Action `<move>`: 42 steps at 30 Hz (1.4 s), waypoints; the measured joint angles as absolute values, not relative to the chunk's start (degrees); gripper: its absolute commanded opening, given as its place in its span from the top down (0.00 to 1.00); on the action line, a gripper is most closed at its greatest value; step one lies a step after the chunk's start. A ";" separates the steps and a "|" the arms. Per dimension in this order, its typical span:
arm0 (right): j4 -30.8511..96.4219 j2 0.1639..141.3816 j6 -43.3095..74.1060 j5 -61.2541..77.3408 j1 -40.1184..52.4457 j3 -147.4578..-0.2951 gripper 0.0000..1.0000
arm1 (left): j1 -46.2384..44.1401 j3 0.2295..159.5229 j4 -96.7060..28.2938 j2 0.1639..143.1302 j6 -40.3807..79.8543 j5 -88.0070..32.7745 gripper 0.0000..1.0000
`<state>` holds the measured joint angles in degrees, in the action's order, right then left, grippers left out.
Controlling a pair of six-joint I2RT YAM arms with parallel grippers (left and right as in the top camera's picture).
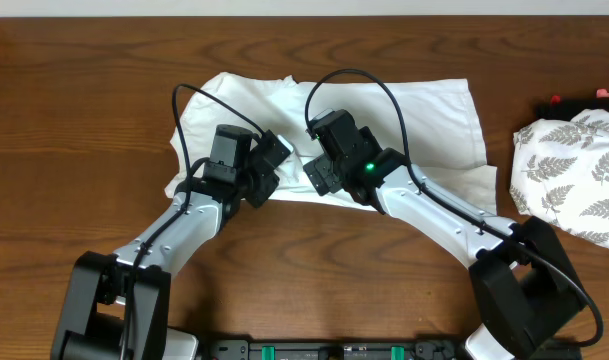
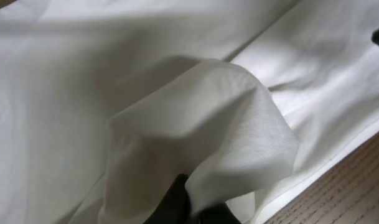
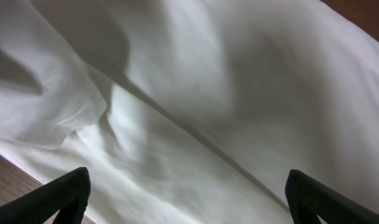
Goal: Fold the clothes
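Note:
The clothes, a white T-shirt [image 1: 404, 130], lie spread across the middle of the wooden table, partly folded. My left gripper [image 1: 274, 165] sits at the shirt's near edge on the left side, shut on a pinched-up fold of white cloth [image 2: 208, 130] that rises between its dark fingers [image 2: 173, 199]. My right gripper [image 1: 319, 175] hovers just right of it over the same near edge, jaws wide apart, with only flat cloth [image 3: 195, 124] showing between its fingertips [image 3: 65, 193]. The shirt's chest graphic is hidden.
A second garment, white with a grey leaf print [image 1: 574, 175], lies bunched at the right edge of the table, with something red and black [image 1: 574, 100] behind it. Bare brown wood [image 1: 74, 150] surrounds the shirt. Both arms' cables arch over the cloth.

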<state>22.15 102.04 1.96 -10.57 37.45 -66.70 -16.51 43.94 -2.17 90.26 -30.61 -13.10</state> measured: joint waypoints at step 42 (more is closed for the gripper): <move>12.23 106.26 -0.80 -4.01 44.91 -66.76 0.07 | -10.72 43.99 8.32 84.40 -16.88 -12.86 0.93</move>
<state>12.23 106.26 -0.80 -4.01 44.91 -66.76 -10.72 43.99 8.32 84.40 -16.88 -12.86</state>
